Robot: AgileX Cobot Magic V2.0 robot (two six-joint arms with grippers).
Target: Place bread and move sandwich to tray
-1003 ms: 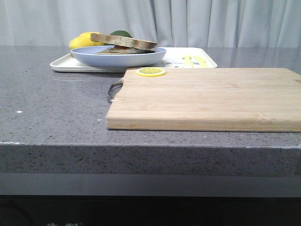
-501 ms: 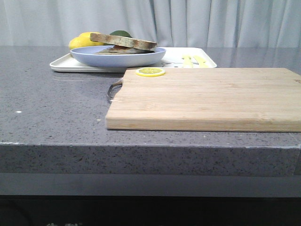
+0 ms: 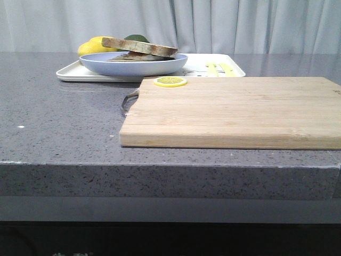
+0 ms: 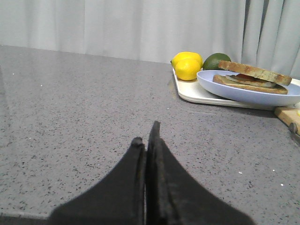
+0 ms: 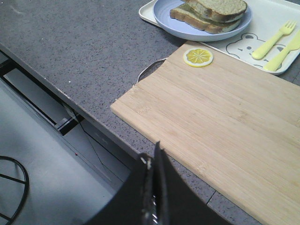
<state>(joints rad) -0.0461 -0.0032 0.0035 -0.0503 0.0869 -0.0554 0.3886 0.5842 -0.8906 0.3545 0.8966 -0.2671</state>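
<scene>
The bread [image 3: 139, 46] lies on top of the sandwich [image 3: 133, 56] in the light-blue plate [image 3: 134, 66], which stands on the left part of the white tray [image 3: 213, 69] at the back of the table. They also show in the left wrist view: bread [image 4: 254, 72], plate [image 4: 248, 92]; and in the right wrist view: bread [image 5: 220, 8], plate [image 5: 187, 29], tray [image 5: 262, 23]. My left gripper [image 4: 146, 133] is shut and empty, low over bare grey table left of the tray. My right gripper [image 5: 154, 152] is shut and empty, above the table's front edge. Neither gripper shows in the front view.
A wooden cutting board [image 3: 234, 109] with a metal handle [image 3: 129, 100] lies in front of the tray, a lemon slice [image 3: 171, 81] on its far left corner. A lemon [image 4: 187, 65] and an avocado [image 4: 214, 60] sit behind the plate. A yellow fork [image 5: 272, 40] lies on the tray.
</scene>
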